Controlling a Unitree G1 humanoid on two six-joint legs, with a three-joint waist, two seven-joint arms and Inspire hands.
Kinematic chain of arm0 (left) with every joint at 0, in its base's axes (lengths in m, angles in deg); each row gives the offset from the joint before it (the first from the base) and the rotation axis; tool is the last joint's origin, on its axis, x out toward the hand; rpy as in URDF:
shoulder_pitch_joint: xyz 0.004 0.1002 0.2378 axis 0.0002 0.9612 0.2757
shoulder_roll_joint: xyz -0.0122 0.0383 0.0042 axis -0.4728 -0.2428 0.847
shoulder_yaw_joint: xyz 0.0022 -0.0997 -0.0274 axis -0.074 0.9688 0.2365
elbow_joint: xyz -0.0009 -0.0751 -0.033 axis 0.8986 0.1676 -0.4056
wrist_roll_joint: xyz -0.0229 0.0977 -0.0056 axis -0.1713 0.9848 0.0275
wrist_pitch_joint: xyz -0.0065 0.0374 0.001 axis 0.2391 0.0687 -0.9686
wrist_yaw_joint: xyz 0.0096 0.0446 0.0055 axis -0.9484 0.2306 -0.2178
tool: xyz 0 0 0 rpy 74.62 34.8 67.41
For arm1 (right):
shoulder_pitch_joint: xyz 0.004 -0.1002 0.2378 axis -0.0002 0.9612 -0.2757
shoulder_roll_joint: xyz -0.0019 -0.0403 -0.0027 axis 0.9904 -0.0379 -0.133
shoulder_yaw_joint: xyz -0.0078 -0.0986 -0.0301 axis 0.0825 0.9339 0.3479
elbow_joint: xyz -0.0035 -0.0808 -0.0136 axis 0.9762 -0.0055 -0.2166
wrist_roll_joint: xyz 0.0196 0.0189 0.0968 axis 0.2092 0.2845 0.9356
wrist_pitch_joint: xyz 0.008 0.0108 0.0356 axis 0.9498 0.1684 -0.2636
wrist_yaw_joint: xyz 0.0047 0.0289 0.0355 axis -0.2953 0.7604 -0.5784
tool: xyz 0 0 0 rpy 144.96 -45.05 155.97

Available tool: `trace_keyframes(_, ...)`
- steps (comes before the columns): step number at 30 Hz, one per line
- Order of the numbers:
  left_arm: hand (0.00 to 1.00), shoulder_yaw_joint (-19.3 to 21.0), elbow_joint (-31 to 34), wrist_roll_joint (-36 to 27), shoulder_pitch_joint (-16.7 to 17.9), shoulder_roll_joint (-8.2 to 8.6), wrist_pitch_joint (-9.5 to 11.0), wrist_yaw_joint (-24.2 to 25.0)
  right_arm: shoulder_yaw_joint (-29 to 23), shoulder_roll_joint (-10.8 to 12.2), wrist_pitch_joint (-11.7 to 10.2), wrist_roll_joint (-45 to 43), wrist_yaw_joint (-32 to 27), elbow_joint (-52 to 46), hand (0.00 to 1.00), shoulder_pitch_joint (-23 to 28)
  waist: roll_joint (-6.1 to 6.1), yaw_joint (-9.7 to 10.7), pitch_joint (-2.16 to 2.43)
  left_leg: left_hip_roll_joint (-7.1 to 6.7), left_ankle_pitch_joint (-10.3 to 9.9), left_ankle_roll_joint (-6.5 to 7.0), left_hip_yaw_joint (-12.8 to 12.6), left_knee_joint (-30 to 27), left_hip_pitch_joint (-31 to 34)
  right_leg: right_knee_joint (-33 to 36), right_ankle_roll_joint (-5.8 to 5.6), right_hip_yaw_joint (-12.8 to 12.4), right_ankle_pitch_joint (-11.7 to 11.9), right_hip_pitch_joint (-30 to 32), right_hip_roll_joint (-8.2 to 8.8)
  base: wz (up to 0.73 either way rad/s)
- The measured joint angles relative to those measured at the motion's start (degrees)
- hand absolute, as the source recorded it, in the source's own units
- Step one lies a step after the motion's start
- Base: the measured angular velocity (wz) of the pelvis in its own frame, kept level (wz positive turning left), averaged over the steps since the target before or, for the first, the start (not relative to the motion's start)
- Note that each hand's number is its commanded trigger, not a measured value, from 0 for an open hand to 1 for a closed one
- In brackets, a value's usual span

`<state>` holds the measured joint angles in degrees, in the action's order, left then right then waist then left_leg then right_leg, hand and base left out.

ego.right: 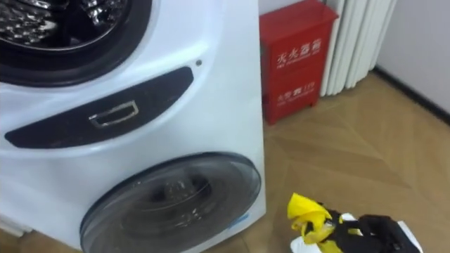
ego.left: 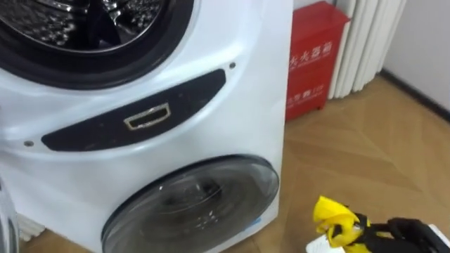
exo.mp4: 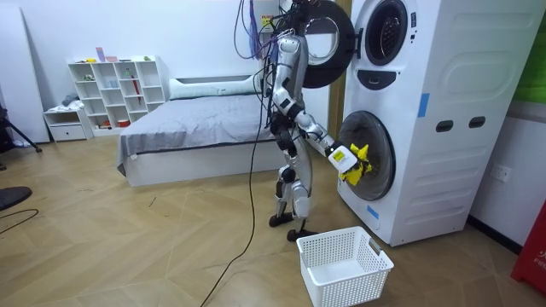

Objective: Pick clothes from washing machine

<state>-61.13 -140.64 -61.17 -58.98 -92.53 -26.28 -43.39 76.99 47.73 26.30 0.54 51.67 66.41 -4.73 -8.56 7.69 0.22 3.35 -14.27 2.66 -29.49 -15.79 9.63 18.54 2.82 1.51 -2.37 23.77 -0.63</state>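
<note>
A yellow cloth (ego.left: pixel 330 218) hangs low in front of the white stacked washing machine (ego.left: pixel 246 105), beside its shut lower round door (ego.left: pixel 197 204). My right hand (ego.left: pixel 402 232) comes in from the lower right, its dark fingers curled round the cloth. The upper drum (ego.left: pixel 70 21) is open, and its steel inside shows. In the room view I stand facing the machine, with the right hand (exo.mp4: pixel 341 157) stretched out low and the yellow cloth (exo.mp4: pixel 358 159) held before the lower door. The upper door (exo.mp4: pixel 324 43) is swung open.
A white plastic laundry basket (exo.mp4: pixel 341 264) stands on the wooden floor by my feet, in front of the machine. A red cabinet (ego.left: pixel 313 60) and a white radiator (ego.left: pixel 365 42) stand right of the machine. A bed (exo.mp4: pixel 188 128) and white shelves (exo.mp4: pixel 119 89) lie behind me.
</note>
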Motion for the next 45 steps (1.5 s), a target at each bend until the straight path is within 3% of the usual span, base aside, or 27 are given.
trace_keyframes(4, 0.0, 0.0, 0.03, -0.1, -0.44, 0.16, 0.03, -0.46, 1.03, 1.98, -1.43, 0.41, -2.16, 6.0, 1.0, -2.46, -0.14, -0.04, -0.03, 0.01, 0.93, -0.65, 1.36, 0.38, 1.85, 0.23, 0.46, 0.63, -0.51, 1.56, 0.08, 0.15)
trace_keyframes(10, 0.0, -0.06, -0.2, -2.39, -2.08, 0.29, 0.55, -1.76, 2.99, 2.14, -3.2, 2.61, -6.99, 11.86, 1.0, -5.02, -0.06, -0.49, -0.09, -0.09, 1.84, -1.25, 2.23, 0.29, 4.61, 0.45, 1.35, 0.24, -0.36, 4.25, -0.55, 0.05)
trace_keyframes(16, 0.0, -2.16, -0.49, -6.83, -3.21, 0.53, 1.38, -3.74, 3.35, 2.1, -4.97, 5.5, -11.91, 12.89, 1.0, -5.31, 0.32, -0.06, -0.58, 0.12, 2.06, -1.57, 2.06, 0.48, 5.42, 1.35, 2.17, -1.04, -0.64, 5.57, -1.52, -0.11)
trace_keyframes(23, 0.0, -2.25, -0.51, -9.14, -3.75, 0.75, 1.83, -4.53, 3.19, 1.93, -6.07, 5.71, -17.03, 13.01, 1.0, -5.61, 0.1, 1.1, -0.45, 0.11, 2.2, -1.8, 2.36, 0.15, 7.15, 2.37, 3.08, -2.84, -0.81, 8.02, -2.6, -0.14)
trace_keyframes(24, 0.0, -2.25, -0.52, -9.13, -3.74, 0.76, 1.83, -4.61, 3.19, 1.93, -6.1, 5.72, -17.45, 13.01, 0.66, -5.62, 0.12, 1.26, -0.46, 0.08, 2.33, -2.01, 2.64, 0.13, 7.15, 2.38, 3.12, -3.01, -0.84, 8.02, -2.72, -0.16)
trace_keyframes(25, 0.0, -2.25, -0.56, -9.13, -3.74, 0.79, 1.84, -5.05, 3.18, 1.93, -6.15, 5.72, -18.23, 13.01, 0.25, -5.62, 0.2, 1.37, -0.52, 0.02, 2.44, -2.19, 3.17, 0.03, 7.13, 2.43, 3.19, -3.48, -0.89, 8.03, -2.98, -0.23)
trace_keyframes(26, 0.0, -2.25, -0.56, -9.14, -3.75, 0.82, 1.93, -5.38, 3.17, 1.93, -6.28, 5.74, -18.93, 13.01, 0.0, -5.73, 0.25, 1.41, -0.55, -0.01, 2.47, -2.24, 3.3, -0.07, 7.06, 2.42, 3.2, -4.12, -0.9, 8.11, -3.27, -0.26)
trace_keyframes(35, 0.0, -2.72, -0.31, -9.19, -3.68, 0.95, 2.0, -6.29, 3.17, 1.93, -6.7, 6.97, -21.15, 13.01, 0.0, -6.33, 0.2, 1.54, -0.56, 0.08, 2.44, -2.26, 3.14, -1.58, 6.84, 2.52, 3.22, -7.09, -0.99, 8.18, -4.36, -0.19)
trace_keyframes(45, 0.0, -3.63, -0.28, -11.27, -2.38, 0.96, 1.99, -6.45, 3.17, 1.64, -6.71, 7.37, -21.02, 12.99, 0.0, -6.12, 0.22, 2.46, -0.57, 0.58, 2.42, -2.32, 3.01, -1.82, 6.31, 3.14, 3.66, -7.65, -1.71, 7.64, -4.63, -0.02)
